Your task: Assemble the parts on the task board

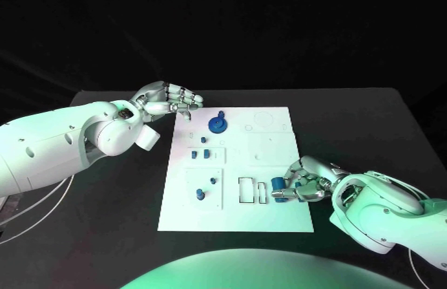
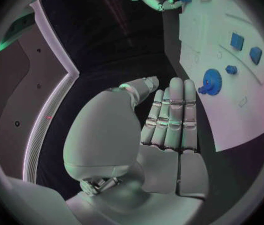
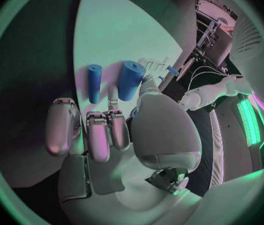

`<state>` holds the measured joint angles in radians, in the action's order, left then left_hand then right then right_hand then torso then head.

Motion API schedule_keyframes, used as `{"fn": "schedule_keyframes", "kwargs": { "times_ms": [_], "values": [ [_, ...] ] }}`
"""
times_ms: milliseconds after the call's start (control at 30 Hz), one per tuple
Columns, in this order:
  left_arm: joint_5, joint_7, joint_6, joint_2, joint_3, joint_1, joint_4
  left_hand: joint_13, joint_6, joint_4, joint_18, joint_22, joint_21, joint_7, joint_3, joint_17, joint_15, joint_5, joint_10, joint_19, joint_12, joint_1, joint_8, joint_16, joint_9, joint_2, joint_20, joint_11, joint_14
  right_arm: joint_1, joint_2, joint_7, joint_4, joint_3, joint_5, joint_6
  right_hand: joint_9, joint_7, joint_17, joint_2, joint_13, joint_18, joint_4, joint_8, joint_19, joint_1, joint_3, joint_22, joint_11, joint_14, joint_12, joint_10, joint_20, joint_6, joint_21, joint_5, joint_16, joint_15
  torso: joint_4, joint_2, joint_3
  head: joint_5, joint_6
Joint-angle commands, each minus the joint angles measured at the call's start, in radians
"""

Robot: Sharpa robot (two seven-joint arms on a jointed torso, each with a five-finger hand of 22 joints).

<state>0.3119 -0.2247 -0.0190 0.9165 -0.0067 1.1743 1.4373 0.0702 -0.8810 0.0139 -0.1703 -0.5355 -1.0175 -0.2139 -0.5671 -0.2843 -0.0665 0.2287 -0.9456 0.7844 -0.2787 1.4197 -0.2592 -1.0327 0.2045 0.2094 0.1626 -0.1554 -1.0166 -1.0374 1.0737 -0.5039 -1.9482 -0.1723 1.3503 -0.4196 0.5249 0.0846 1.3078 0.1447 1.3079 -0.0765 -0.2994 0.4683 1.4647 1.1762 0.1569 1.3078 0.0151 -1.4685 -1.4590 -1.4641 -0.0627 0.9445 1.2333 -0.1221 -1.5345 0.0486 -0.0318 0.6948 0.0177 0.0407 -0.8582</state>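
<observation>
1. Centrally, task board (image 1: 270, 218) lay on black table (image 1: 373, 121).
2. Right hand (image 1: 305, 184) pinched blue cylinder (image 1: 280, 194) at board's near right edge.
3. Left hand (image 1: 170, 100), fingers together, empty, rested beside board's far left corner, near blue gear (image 1: 217, 123).

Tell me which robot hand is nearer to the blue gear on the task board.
Left. The left robot hand sits just beyond the board's far-left corner, close beside the blue gear. The right robot hand is at the board's near-right edge, far away.
</observation>
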Motion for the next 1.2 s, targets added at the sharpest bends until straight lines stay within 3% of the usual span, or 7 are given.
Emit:
{"fn": "schedule_keyframes", "kwargs": {
  "times_ms": [33, 300, 367, 467, 633, 967, 1200],
  "values": [
    [-0.006, -0.006, 0.015, 0.001, 0.0, 0.0, 0.004, 0.001, 0.003, -0.004, -0.014, 0.001, 0.006, -0.001, 0.004, 0.001, -0.005, 0.001, 0.008, -0.003, -0.006, -0.003, 0.0, 0.006, 0.001, -0.009, 0.003, 0.002, 0.001, 0.009, -0.008, -0.027, 0.008, -0.004, 0.034, 0.031, -0.007, -0.004, 0.129, -0.005, 0.151, 0.015, 0.003, -0.005, 0.011, 0.005, -0.004, 0.183, -0.009, -0.078, -0.002, -0.04, 0.009, 0.009, 0.003, -0.005, -0.006, 0.008, 0.0001, 0.001, 0.0, 0.001, -0.002],
    [-0.006, -0.005, 0.015, 0.003, 0.0, 0.0, 0.006, 0.001, 0.003, -0.004, -0.014, 0.001, 0.007, -0.001, 0.005, 0.001, -0.005, 0.001, 0.009, -0.004, -0.007, -0.005, 0.0, 0.007, 0.001, -0.01, 0.003, 0.001, 0.002, 0.015, -0.017, -0.035, 0.019, -0.004, 0.044, 0.031, -0.018, -0.008, 0.132, -0.065, 0.153, 0.016, 0.014, 0.001, 0.01, 0.145, -0.061, 0.183, -0.014, -0.078, -0.001, -0.041, 0.015, 0.015, 0.005, 0.002, -0.007, 0.014, -0.0005, -0.001, -0.0011, 0.003, -0.004],
    [-0.006, -0.004, 0.016, 0.003, 0.0, 0.0, 0.006, 0.001, 0.003, -0.004, -0.014, 0.002, 0.007, -0.001, 0.005, 0.001, -0.005, 0.001, 0.01, -0.004, -0.007, -0.006, 0.0, 0.007, 0.001, -0.01, 0.003, 0.001, 0.002, 0.015, -0.018, -0.037, 0.02, -0.004, 0.042, 0.02, -0.028, -0.011, 0.133, -0.09, 0.155, 0.016, 0.013, -0.004, 0.011, 0.208, -0.107, 0.183, -0.017, -0.078, -0.002, -0.042, 0.018, 0.021, 0.007, 0.0, -0.007, 0.016, -0.0004, -0.002, -0.001, 0.003, -0.004],
    [-0.006, -0.004, 0.016, 0.003, 0.0, 0.0, 0.006, 0.001, 0.003, -0.004, -0.014, 0.002, 0.007, -0.001, 0.005, 0.001, -0.005, 0.001, 0.01, -0.004, -0.007, -0.006, 0.0, 0.007, 0.001, -0.01, 0.003, 0.001, 0.002, 0.015, -0.017, -0.037, 0.018, -0.004, 0.036, 0.007, -0.039, -0.016, 0.134, -0.098, 0.157, 0.017, 0.013, -0.01, 0.012, 0.251, -0.156, 0.184, -0.022, -0.078, -0.003, -0.044, 0.021, 0.031, 0.011, -0.001, -0.007, 0.02, -0.0005, -0.002, -0.0013, 0.002, -0.004],
    [-0.006, -0.004, 0.016, 0.004, 0.0, 0.0, 0.006, 0.001, 0.003, -0.004, -0.014, 0.002, 0.007, -0.001, 0.005, 0.001, -0.005, 0.001, 0.01, -0.004, -0.008, -0.006, 0.0, 0.007, 0.001, -0.01, 0.004, 0.001, 0.002, 0.015, -0.016, -0.035, 0.009, -0.004, -0.004, -0.032, -0.053, -0.023, 0.138, -0.096, 0.163, 0.018, 0.009, -0.016, 0.014, 0.263, -0.223, 0.186, -0.028, -0.079, -0.008, -0.048, 0.025, 0.051, 0.019, -0.002, -0.008, 0.025, -0.0005, -0.002, -0.0014, 0.0, -0.002],
    [-0.006, -0.002, 0.016, 0.001, 0.0, 0.0, 0.005, 0.001, 0.003, -0.005, -0.014, 0.002, 0.007, -0.001, 0.005, 0.001, -0.005, 0.001, 0.01, -0.004, -0.008, -0.006, 0.0, 0.007, 0.001, -0.01, 0.004, 0.001, 0.002, -0.001, 0.0, 0.007, -0.036, -0.001, -0.068, -0.133, -0.069, -0.03, 0.146, -0.074, 0.17, 0.023, 0.006, -0.023, 0.021, 0.161, -0.325, 0.192, -0.034, -0.081, -0.011, -0.055, 0.03, 0.081, 0.045, 0.0, -0.009, 0.03, 0.0003, -0.003, -0.0029, -0.002, -0.001],
    [-0.006, -0.003, 0.018, -0.002, 0.0, 0.0, 0.003, 0.001, 0.003, -0.005, -0.014, 0.002, 0.007, -0.001, 0.005, 0.001, -0.005, 0.001, 0.01, -0.004, -0.008, -0.006, 0.0, 0.007, 0.001, -0.01, 0.004, 0.001, 0.002, -0.019, -0.004, 0.028, -0.056, 0.0, -0.1, -0.143, -0.07, -0.034, 0.151, -0.073, 0.179, 0.024, 0.008, -0.021, 0.024, 0.137, -0.357, 0.194, -0.037, -0.082, -0.02, -0.061, 0.032, 0.091, 0.057, 0.0, -0.01, 0.032, -0.0003, -0.002, -0.0016, -0.002, 0.0]
  ]
}}
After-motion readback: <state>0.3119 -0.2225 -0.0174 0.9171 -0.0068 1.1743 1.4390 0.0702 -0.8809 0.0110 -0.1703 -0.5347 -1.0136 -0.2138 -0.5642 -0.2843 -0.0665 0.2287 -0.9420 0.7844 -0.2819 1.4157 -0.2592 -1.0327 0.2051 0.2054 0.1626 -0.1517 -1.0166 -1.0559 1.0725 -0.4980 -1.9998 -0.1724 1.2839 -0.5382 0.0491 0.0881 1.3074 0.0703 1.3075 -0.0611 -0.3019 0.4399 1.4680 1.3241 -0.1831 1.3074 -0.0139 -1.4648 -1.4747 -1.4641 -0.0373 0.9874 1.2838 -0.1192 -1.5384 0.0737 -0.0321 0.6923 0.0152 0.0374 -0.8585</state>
